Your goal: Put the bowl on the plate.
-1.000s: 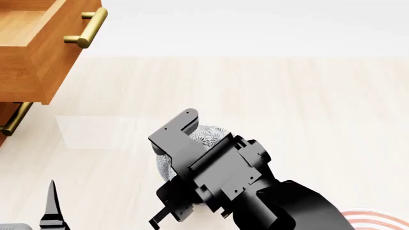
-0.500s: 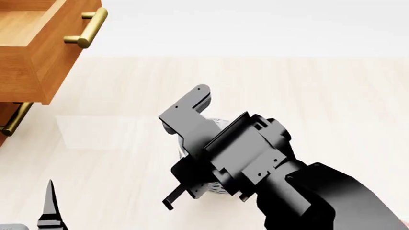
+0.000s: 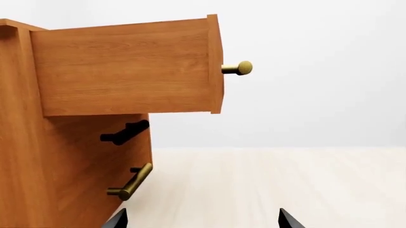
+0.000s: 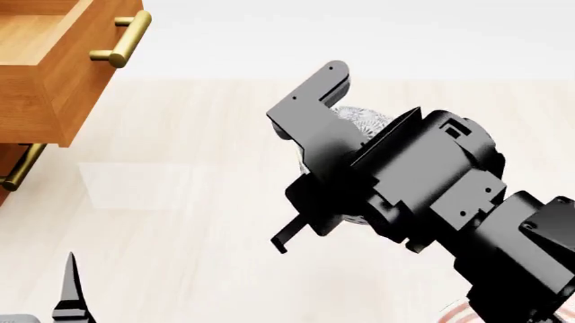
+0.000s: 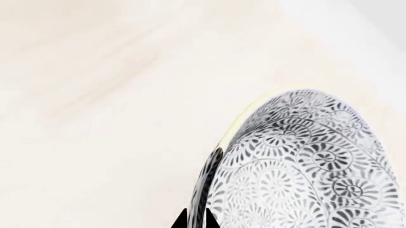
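The bowl (image 5: 304, 166), white with a dense grey-blue floral pattern and a yellowish rim, hangs tilted above the pale wood surface. My right gripper (image 5: 195, 221) is shut on its rim, one fingertip on each side of the wall. In the head view only a patch of the bowl (image 4: 359, 120) shows behind the black right arm (image 4: 422, 188). A sliver of the plate (image 4: 452, 313) with red rings peeks out at the bottom right, under that arm. My left gripper (image 3: 203, 222) is open and holds nothing; one of its fingertips (image 4: 70, 289) shows at the lower left.
A wooden cabinet (image 3: 70, 166) with brass handles stands at the left, its top drawer (image 4: 54, 67) pulled out. Pale wood surface (image 4: 198, 168) stretches between the cabinet and the right arm.
The right arm has risen and moved up and to the right in the head view, carrying the bowl with it. The left gripper has stayed put.
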